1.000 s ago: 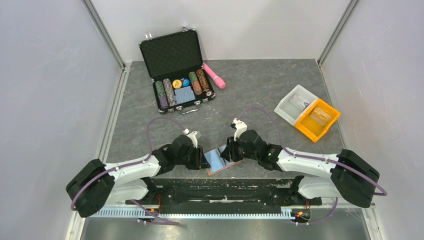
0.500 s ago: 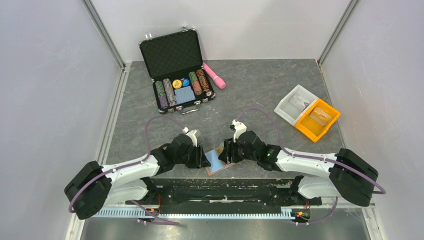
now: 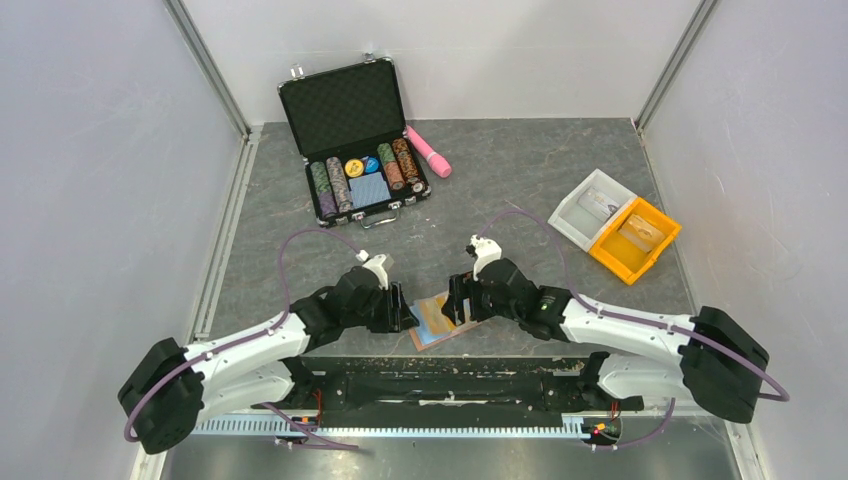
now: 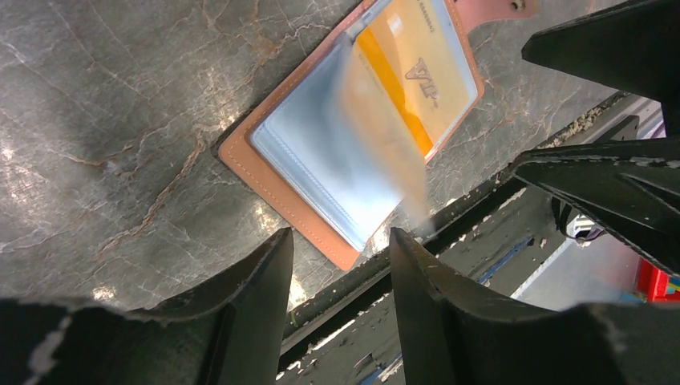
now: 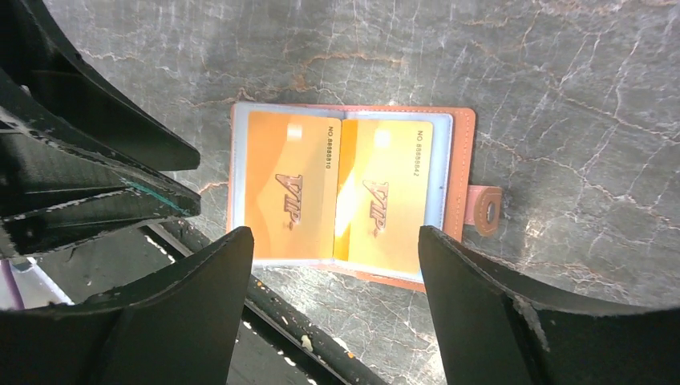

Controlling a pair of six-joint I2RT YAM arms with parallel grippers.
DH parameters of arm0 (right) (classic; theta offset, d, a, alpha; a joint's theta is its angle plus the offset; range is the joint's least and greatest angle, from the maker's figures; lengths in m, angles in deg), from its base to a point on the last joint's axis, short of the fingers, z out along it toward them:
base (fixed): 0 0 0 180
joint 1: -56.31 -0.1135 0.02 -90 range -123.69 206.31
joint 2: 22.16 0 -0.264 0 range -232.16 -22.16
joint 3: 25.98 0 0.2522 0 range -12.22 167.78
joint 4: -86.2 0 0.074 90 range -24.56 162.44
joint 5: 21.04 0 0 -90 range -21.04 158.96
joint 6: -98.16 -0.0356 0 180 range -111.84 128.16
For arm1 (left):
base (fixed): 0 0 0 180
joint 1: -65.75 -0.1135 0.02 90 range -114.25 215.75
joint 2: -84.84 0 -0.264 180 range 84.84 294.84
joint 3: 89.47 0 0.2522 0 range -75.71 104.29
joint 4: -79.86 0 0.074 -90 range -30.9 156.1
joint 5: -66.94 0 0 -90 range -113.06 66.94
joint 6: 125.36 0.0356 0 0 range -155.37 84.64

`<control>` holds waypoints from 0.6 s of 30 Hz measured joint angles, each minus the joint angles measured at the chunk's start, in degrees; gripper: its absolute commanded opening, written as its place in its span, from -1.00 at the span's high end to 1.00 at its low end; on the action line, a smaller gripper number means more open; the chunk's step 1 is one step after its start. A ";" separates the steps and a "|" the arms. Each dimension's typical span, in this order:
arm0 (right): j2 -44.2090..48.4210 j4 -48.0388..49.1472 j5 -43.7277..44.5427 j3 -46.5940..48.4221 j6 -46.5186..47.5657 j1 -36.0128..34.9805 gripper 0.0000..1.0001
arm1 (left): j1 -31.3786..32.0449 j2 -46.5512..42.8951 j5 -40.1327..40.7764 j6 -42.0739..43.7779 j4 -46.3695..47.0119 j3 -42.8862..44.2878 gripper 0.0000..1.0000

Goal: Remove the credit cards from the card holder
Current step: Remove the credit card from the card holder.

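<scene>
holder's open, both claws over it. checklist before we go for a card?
1. Brown leather card holder lying open on the table: ok.
2. Orange-yellow plastic cards exposed in the pockets: ok, two show.
3. Left claw open and empty: ok.
4. Right claw open and empty: ok.
5. Clear inner page settled: not ok, it is blurred in the left wrist view.
6. More cards under other pages: cannot tell.
</scene>
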 measured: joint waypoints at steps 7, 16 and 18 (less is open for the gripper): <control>1.46 -0.76 -0.94 0.79 1.07 0.00 -0.31 | 0.02 -0.72 0.22 -0.02 -0.96 0.74 -0.11; -2.05 4.44 -5.27 0.59 1.05 -0.20 0.17 | 0.00 1.01 0.33 -0.20 -0.33 0.74 0.31; -3.21 5.35 -5.84 0.57 1.22 -0.22 0.27 | 0.02 2.64 -0.13 -0.22 0.46 0.74 0.42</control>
